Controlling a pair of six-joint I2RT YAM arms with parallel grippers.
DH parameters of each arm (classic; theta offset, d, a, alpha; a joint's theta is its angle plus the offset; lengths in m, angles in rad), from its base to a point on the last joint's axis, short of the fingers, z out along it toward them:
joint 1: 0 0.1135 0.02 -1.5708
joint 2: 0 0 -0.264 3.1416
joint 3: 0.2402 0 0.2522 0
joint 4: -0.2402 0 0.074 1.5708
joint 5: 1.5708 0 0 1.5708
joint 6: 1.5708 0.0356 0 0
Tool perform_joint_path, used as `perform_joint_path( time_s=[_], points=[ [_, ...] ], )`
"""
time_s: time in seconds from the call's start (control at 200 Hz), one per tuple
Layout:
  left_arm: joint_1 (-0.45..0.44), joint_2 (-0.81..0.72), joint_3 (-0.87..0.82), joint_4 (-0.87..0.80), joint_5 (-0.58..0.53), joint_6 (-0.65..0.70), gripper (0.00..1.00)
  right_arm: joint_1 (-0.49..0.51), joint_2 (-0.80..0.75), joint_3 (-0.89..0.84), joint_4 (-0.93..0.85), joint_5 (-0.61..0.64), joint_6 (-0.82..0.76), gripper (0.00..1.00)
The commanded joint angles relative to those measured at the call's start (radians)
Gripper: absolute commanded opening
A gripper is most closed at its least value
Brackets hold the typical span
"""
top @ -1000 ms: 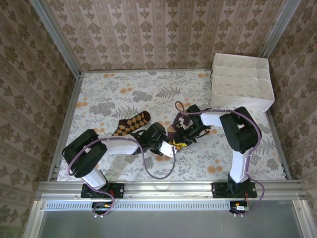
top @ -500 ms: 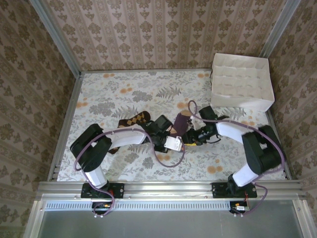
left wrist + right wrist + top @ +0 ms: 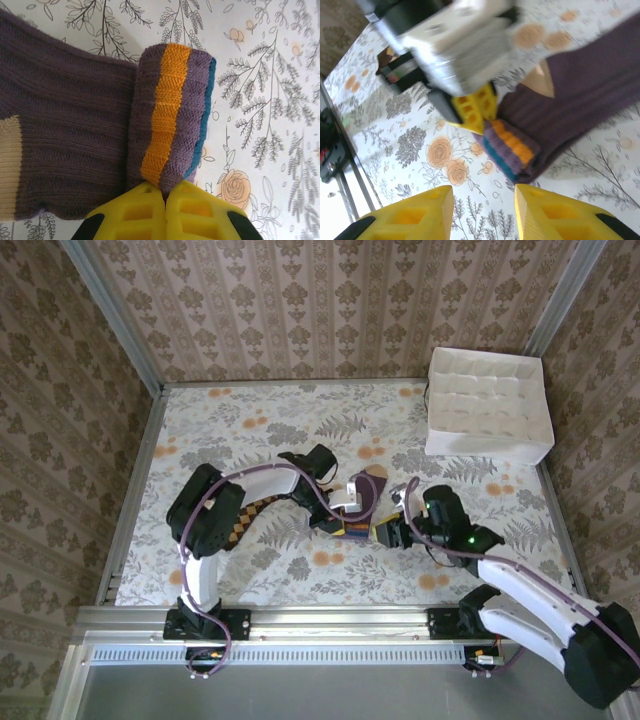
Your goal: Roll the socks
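Early going, by the look of it: near the middle of the floral-printed table [image 3: 250, 425], just one end of the purple sock [image 3: 170, 115] turned into a short striped roll, the rest flat. Pinched at the roll's end by the left gripper [image 3: 165, 192], closed on it. Facing it, spread and empty, the right gripper [image 3: 482, 200]. Toward the left edge, flat and unrolled, the brown sock [image 3: 243, 520]. At the far right corner, a white divided box [image 3: 490, 405]; all around, patterned wallpaper [image 3: 330, 300].

Box [image 3: 488, 405]: white, divided into compartments, far right corner.
Table cover [image 3: 240, 425]: pale floral print.
Walls [image 3: 330, 300]: beige patterned wallpaper.
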Motion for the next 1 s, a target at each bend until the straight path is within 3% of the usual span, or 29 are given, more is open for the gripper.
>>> perform_joint_path(
  time_s=[0.0, 0.1, 0.49, 0.645, 0.995],
  points=[
    [0.006, 0.046, 0.038, -0.146, 0.081, -0.026, 0.00, 0.092, -0.046, -0.030, 0.050, 0.177, -0.122, 0.41],
    [0.012, 0.070, 0.065, -0.175, 0.095, -0.026, 0.00, 0.171, -0.029, -0.011, 0.040, 0.269, -0.191, 0.42],
    [0.017, 0.096, 0.092, -0.198, 0.103, -0.030, 0.00, 0.308, 0.249, 0.004, 0.237, 0.331, -0.400, 0.51],
    [0.018, 0.100, 0.096, -0.206, 0.108, -0.026, 0.00, 0.331, 0.334, 0.009, 0.313, 0.384, -0.442, 0.53],
    [0.022, 0.104, 0.100, -0.213, 0.118, -0.024, 0.00, 0.336, 0.428, 0.004, 0.358, 0.378, -0.424, 0.54]
  ],
)
